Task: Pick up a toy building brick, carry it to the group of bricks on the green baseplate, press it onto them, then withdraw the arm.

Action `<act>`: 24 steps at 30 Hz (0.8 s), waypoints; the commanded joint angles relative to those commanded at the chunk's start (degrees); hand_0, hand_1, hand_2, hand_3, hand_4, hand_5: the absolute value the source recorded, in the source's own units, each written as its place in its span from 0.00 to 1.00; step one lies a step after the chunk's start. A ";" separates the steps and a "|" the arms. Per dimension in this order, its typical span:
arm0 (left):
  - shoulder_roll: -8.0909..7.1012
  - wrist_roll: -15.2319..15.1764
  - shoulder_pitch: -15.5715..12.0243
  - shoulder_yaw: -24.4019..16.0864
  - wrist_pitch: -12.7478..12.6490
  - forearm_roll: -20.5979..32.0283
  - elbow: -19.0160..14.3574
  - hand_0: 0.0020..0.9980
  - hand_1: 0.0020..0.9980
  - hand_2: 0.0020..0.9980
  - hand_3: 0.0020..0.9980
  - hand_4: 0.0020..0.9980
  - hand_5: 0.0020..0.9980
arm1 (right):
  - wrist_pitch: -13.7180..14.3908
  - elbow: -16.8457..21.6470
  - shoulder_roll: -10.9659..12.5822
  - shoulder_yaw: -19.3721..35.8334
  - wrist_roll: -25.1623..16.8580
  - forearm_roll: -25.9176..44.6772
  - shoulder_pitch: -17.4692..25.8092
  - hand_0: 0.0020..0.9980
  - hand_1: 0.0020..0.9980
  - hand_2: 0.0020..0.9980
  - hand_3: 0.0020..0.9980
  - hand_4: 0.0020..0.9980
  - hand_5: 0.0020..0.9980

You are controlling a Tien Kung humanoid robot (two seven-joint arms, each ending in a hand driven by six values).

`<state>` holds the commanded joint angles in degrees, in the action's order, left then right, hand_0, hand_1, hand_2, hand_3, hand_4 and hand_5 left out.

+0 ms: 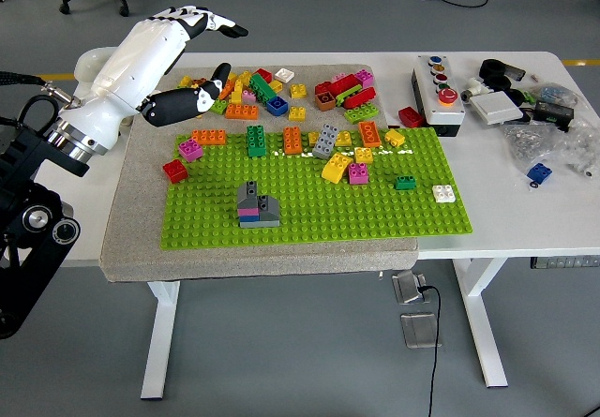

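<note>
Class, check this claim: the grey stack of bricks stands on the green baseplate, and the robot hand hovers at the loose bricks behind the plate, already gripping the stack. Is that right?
Not quite. The head view shows the grey stack standing alone on the baseplate. The robot hand hovers at the loose bricks with fingers spread, gripping nothing.

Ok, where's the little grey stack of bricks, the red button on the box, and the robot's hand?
grey brick stack (256, 204), head view, its front face.
red round button (449, 96), head view, its top.
left hand (187, 61), head view, open palm area.
</note>
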<state>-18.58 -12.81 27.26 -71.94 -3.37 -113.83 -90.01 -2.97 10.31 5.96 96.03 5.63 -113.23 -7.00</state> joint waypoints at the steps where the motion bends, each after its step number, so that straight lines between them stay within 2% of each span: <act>1: 0.02 0.00 0.02 0.00 0.00 -0.03 0.01 0.83 0.83 0.75 0.76 0.57 0.08 | 0.02 0.00 0.04 0.00 -0.03 0.05 -0.03 0.74 0.64 0.69 0.56 0.80 0.51; 2: 0.03 0.00 0.03 0.00 -0.01 -0.05 0.01 0.84 0.83 0.76 0.78 0.60 0.08 | 0.03 0.00 0.07 -0.01 -0.04 0.08 -0.04 0.74 0.64 0.69 0.56 0.80 0.51; 8: 0.11 0.09 0.15 -0.10 0.29 -0.25 0.06 0.84 0.83 0.76 0.80 0.63 0.08 | -0.02 0.00 0.20 0.18 0.02 -0.04 0.14 0.74 0.64 0.69 0.56 0.80 0.51; 24: 0.04 0.42 0.66 -0.33 0.44 -0.52 0.47 0.87 0.85 0.78 0.81 0.66 0.08 | -0.05 0.00 0.18 0.33 -0.02 -0.02 0.12 0.74 0.64 0.69 0.56 0.80 0.51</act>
<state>-18.53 -12.39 27.92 -72.27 -2.93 -114.35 -89.54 -3.02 10.31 6.14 96.36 5.62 -113.25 -6.88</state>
